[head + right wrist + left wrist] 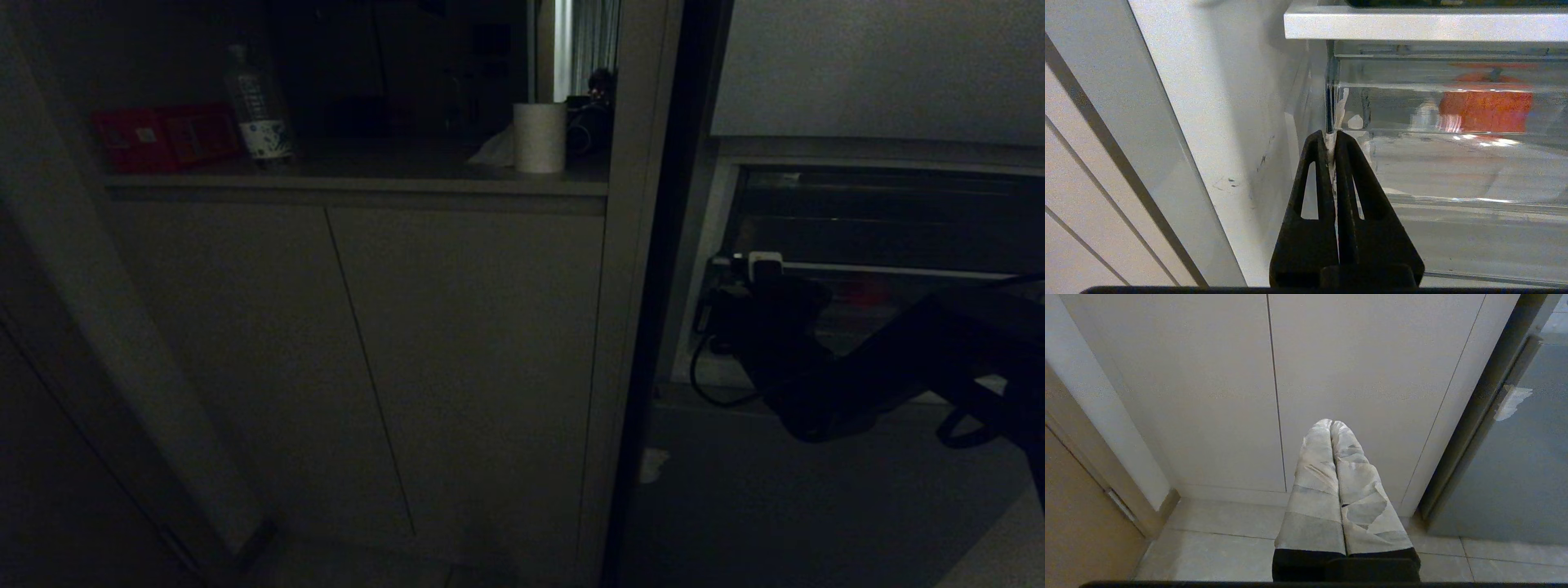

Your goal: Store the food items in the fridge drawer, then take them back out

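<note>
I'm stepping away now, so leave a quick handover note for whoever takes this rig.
Right gripper: shut, tips at the left front corner of the clear drawer; whether it pinches the drawer's edge is unclear.
Left gripper: shut, parked facing the cabinet doors.
Red food shows through the drawer front; count unclear.
Done: food is in the drawer.
Left: take it back out.

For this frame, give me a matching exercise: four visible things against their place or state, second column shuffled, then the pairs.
Things:
1. right gripper
2. left gripper
3. red food item
4. water bottle

Place or state:
A. standing on the counter beside a red box
B. seen through the clear drawer front
C. jaws shut, parked facing the cabinet doors
D. jaws shut at the fridge drawer's left front corner

Pairs: 1-D, 2-C, 3-B, 4-A
</note>
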Motion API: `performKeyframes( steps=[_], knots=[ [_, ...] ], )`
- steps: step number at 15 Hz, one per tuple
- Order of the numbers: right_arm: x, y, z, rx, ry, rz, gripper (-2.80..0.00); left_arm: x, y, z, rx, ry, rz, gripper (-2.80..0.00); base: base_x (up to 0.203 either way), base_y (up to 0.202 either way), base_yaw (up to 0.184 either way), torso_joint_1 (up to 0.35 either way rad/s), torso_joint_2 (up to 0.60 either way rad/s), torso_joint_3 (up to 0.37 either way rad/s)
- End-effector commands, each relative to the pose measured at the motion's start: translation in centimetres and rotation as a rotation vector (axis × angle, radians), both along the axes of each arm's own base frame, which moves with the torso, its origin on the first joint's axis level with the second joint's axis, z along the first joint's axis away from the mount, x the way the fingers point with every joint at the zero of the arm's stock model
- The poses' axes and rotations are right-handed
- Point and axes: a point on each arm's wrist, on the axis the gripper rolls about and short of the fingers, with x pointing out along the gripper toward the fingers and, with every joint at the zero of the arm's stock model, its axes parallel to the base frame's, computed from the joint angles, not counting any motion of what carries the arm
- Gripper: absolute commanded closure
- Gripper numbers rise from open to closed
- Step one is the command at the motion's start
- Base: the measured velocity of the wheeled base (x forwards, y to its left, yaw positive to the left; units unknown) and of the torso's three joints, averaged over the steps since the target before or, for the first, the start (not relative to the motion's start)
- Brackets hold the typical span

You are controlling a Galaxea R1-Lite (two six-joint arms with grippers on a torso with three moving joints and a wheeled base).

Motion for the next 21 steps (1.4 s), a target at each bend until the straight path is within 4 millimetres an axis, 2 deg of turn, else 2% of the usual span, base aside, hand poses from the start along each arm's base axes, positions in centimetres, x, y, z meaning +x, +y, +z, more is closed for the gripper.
performKeyframes(
  steps=[1,6,13,21],
  knots=[
    [-0.3,-0.1,0.3,0.005,-0.009,-0.015,0.0,0.0,0.0,0.0,0.0,0.001,0.0,0.0,0.0,0.0,0.0,0.0,0.0,0.0],
    [-3.4,-0.8,1.0,0.022,0.017,-0.013,0.0,0.0,0.0,0.0,0.0,0.001,0.002,0.0,0.0,0.0,0.0,0.0,0.0,0.0],
    [-9.2,-2.0,0.0,0.03,0.018,-0.005,0.0,0.0,0.0,0.0,0.0,0.001,0.0,0.0,0.0,0.0,0.0,0.0,0.0,0.0],
    [-12.5,-2.8,-2.1,0.011,0.106,-0.015,0.0,0.0,0.0,0.0,0.0,0.001,0.0,0.0,0.0,0.0,0.0,0.0,0.0,0.0]
  ],
)
